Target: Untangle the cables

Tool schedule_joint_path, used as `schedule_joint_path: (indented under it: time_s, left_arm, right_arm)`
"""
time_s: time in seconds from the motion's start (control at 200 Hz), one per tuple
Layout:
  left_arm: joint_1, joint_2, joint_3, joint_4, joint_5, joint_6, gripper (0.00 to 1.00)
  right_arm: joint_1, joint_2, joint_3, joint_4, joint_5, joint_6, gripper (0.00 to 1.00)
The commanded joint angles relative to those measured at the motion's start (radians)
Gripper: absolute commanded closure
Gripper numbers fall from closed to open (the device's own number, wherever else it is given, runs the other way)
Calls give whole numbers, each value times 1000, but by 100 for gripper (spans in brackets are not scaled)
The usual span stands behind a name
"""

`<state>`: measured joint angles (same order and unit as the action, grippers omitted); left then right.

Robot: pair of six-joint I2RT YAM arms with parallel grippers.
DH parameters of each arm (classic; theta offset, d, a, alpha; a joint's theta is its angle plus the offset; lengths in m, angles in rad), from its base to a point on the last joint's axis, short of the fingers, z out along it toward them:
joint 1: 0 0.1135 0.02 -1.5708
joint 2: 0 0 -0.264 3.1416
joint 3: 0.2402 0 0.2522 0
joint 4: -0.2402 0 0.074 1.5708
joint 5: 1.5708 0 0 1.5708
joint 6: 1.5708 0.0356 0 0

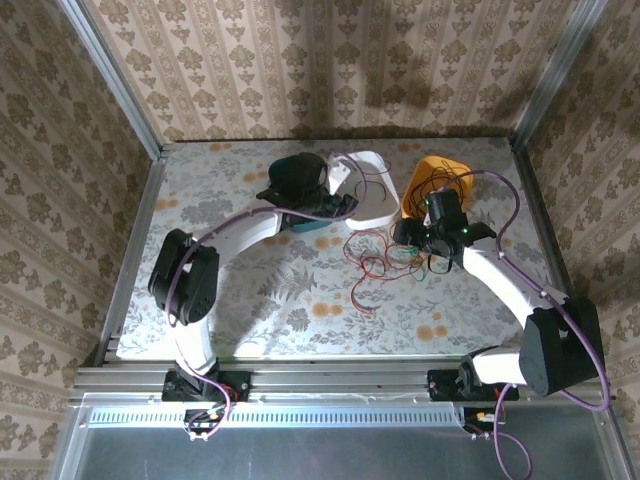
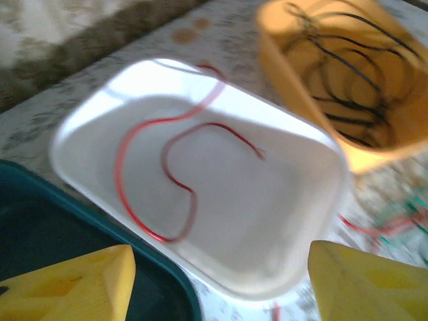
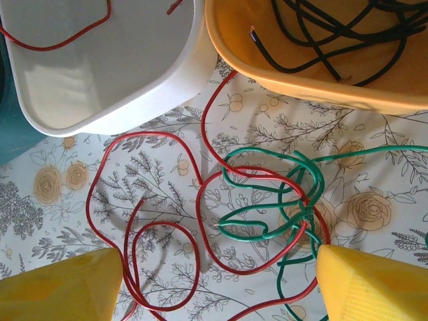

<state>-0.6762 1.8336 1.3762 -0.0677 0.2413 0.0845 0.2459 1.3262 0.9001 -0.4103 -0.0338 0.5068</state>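
Atop table [image 1: 250, 300], 3 tubs [image 3: 180, 73], red/green cables [image 3: 267, 231] tangled; L claw [image 2: 221, 246], R claw [image 3: 219, 251] spread.

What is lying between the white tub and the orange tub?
In the right wrist view, a narrow strip of floral table separates the white tub and the orange tub, and one red cable runs up into that gap.

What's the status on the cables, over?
Left gripper open above white tub, red cable inside. Right gripper open over red-green tangle on table. Black cables in orange tub.
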Motion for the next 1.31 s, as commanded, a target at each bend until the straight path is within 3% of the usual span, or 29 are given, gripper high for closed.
schedule_joint_path:
  time_s: [0.0, 0.27, 0.46, 0.53, 0.67, 0.99, 1.12, 1.185, 1.3]
  left_arm:
    - [-26, -14, -95, -18, 59, 59, 27]
    - [-12, -69, -190, 218, -156, -131, 27]
    - [23, -134, -241, 233, -543, -274, 27]
    - [36, -149, -256, 206, -639, -310, 27]
    - [49, -172, -293, 183, -665, -328, 27]
    - [58, -207, -336, 154, -653, -345, 27]
    - [59, -211, -341, 149, -653, -356, 27]
    - [57, -211, -341, 148, -649, -359, 27]
    - [57, -209, -335, 141, -639, -358, 27]
  right_arm:
    - [-7, 12, -9, -14, 11, 0, 23]
    - [-13, 132, 188, -13, -95, -5, 25]
    - [9, 383, 501, -120, -163, 36, 25]
    - [17, 490, 617, -158, -223, 81, 25]
    - [43, 673, 811, -140, -311, 158, 24]
    - [59, 965, 1153, -208, -313, 259, 27]
    - [59, 1028, 1201, -203, -299, 293, 38]
    - [59, 1047, 1208, -168, -279, 304, 55]
    - [58, 1104, 1275, -154, -256, 300, 64]
